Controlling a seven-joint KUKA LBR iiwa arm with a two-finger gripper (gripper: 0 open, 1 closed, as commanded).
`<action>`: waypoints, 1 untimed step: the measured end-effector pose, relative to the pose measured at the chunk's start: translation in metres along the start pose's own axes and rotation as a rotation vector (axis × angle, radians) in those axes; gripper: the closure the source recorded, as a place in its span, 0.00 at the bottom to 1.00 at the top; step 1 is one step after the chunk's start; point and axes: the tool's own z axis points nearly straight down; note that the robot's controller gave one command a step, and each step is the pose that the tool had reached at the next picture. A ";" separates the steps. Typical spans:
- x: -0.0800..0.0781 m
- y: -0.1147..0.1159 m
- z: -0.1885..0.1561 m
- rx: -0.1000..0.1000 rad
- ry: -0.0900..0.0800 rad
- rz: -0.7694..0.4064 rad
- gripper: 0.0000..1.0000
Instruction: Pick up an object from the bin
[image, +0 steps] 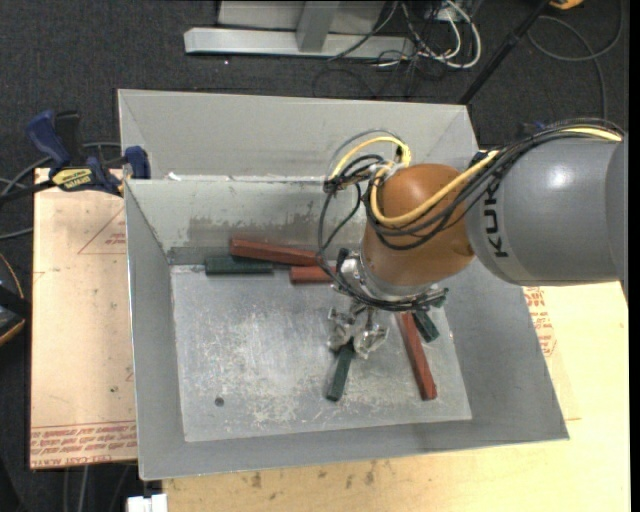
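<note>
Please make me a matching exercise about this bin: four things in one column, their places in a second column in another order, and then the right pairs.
Things
1. gripper
2. long level red-brown stick
3. steep red-brown stick
4. slanted dark green stick

Places
a. along the back wall
b. right of the gripper
c. over a dark stick's upper end
d. middle of the floor, partly under the gripper

Pairs: 1-c, 2-a, 3-b, 4-d

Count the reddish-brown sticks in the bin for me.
3. A long stick lies at the back, a shorter stick just in front of it, and a third stick at the right. The robot arm may hide more.
</note>
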 end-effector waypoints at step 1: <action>0.000 0.000 0.000 0.000 0.000 0.001 1.00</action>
